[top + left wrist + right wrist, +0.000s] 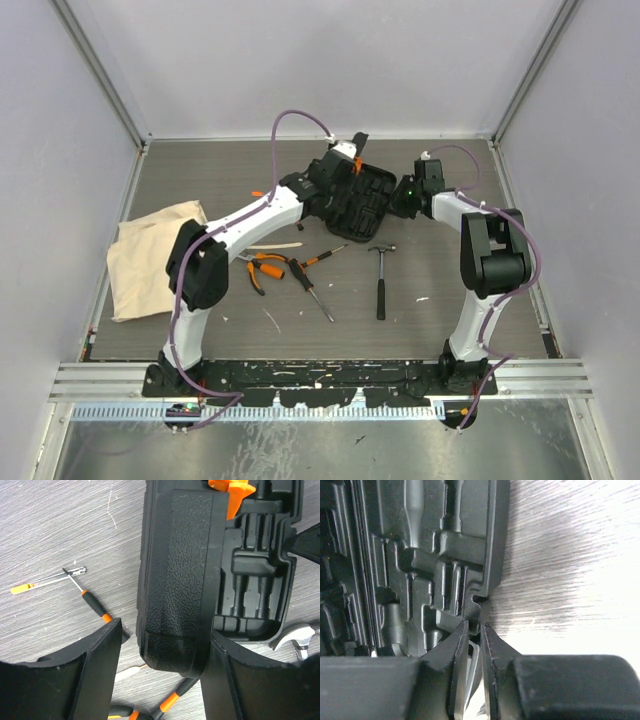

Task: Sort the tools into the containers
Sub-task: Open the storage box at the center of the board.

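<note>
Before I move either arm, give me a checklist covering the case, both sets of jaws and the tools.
1. Tool case lying open, moulded slots showing: ok.
2. Slots seen from the wrist views free of tools: ok.
3. Right gripper jaws closed on the case's rim: ok.
4. Left gripper gripping the case's textured half: not ok. Jaws straddle it with a gap at one finger.
5. Hammer, pliers and screwdrivers sorted away: not ok, all lie on the table.
6. Cloth bag mouth open to receive tools: cannot tell.
</note>
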